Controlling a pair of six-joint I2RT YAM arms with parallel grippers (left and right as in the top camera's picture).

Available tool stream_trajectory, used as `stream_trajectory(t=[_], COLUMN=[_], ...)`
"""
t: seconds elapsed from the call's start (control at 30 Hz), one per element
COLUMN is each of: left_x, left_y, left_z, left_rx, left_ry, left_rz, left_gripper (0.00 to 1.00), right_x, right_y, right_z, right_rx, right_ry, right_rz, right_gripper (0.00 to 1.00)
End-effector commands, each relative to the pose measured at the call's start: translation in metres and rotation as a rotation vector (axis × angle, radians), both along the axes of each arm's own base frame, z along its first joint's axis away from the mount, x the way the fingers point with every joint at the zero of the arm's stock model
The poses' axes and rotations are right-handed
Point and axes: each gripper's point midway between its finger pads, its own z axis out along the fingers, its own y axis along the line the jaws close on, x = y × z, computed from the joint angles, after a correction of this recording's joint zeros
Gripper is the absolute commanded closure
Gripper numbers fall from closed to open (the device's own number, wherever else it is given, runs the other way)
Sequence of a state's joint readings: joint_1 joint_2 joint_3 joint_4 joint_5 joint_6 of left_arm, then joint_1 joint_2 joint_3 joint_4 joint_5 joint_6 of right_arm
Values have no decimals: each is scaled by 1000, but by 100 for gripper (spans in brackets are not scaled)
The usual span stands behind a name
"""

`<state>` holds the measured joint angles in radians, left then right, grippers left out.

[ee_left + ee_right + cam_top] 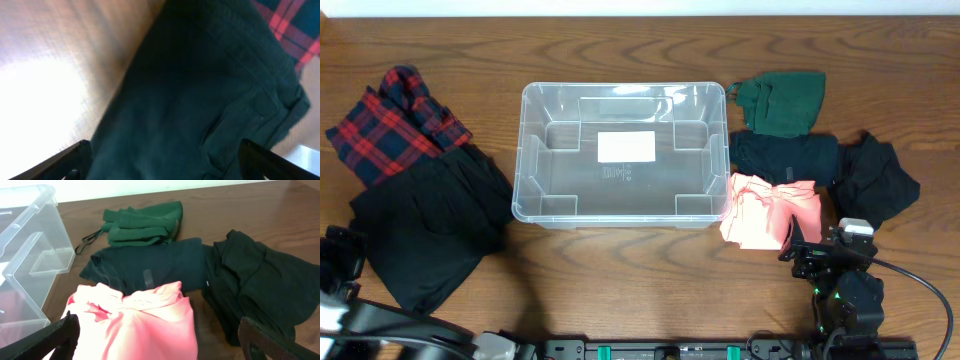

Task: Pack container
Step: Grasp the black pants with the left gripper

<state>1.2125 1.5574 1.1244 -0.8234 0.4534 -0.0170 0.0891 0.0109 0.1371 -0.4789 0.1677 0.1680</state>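
The clear plastic container (620, 150) stands empty in the middle of the table, a white label on its bottom; its corner shows in the right wrist view (25, 255). My right gripper (820, 255) is open, its fingers (160, 340) just in front of a folded pink garment (768, 210) (145, 325) lying right of the container. My left gripper (335, 255) is open at the table's left front, its fingers (165, 162) over a black garment (435, 225) (200, 100).
A red-and-black plaid shirt (395, 125) lies left of the container, partly on the black garment. Right of the container lie a green garment (785, 100), a dark shirt (785, 158) and another black garment (875, 180).
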Motion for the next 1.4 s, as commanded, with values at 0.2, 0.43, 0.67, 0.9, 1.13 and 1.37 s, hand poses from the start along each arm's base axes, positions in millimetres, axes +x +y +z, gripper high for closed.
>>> stream_trajectory(t=[0.2, 0.43, 0.67, 0.9, 1.13, 1.37], left_x=[12, 15, 8, 13, 30, 52], left_y=[0, 13, 22, 26, 13, 5], left_z=[-52, -64, -69, -78, -92, -89], left_rx=[-129, -98, -58, -44, -99, -94], left_ry=[-59, -55, 0, -20, -47, -99], left_rz=[-146, -145, -137, -141, -187, -241], left_gripper=[12, 11, 11, 11, 11, 16], right_x=[0, 0, 0, 0, 0, 0], right_y=[-1, -1, -1, -1, -1, -1], right_z=[0, 0, 0, 0, 0, 0], right_rx=[3, 3, 3, 3, 3, 3], right_ry=[-3, -3, -3, -3, -3, -3], right_rz=[-7, -7, -7, -7, -7, -7], right_gripper=[1, 1, 1, 1, 1, 1])
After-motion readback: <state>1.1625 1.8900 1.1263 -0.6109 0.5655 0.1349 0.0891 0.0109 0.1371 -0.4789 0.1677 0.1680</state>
